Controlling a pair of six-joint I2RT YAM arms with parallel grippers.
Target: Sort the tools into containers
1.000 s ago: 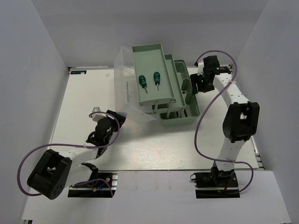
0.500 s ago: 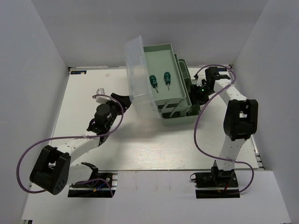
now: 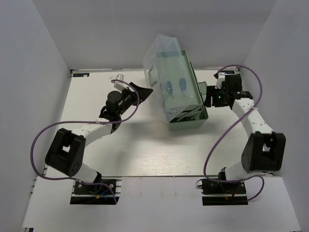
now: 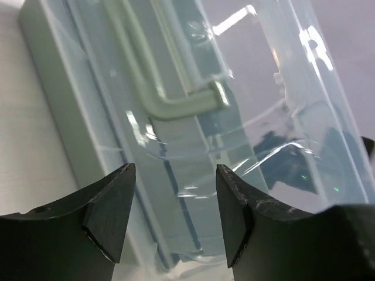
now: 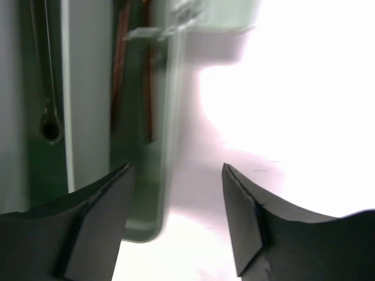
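The pale green toolbox (image 3: 192, 122) stands at the back middle of the table, its trays folded together. Its translucent lid (image 3: 166, 60) tilts over the trays. Two green-handled screwdrivers (image 3: 176, 87) show through the lid. My left gripper (image 3: 145, 90) is open and empty at the lid's left side. In the left wrist view the lid (image 4: 275, 111) and its pale handle (image 4: 176, 105) fill the frame beyond the left gripper (image 4: 174, 216). My right gripper (image 3: 208, 98) is open at the box's right wall. In the right wrist view the right gripper (image 5: 176, 216) straddles the box wall (image 5: 149, 187), and a silver wrench (image 5: 50, 126) lies inside. A copper rod shows there too.
White walls enclose the table on the left, back and right. The purple cables loop beside each arm. The arm bases sit at the near edge. Bare white table (image 3: 154, 154) lies in front of the toolbox.
The lid has swung from the left side up over the trays, and the trays have folded in. My left gripper followed it up and right. My right arm shifted right.
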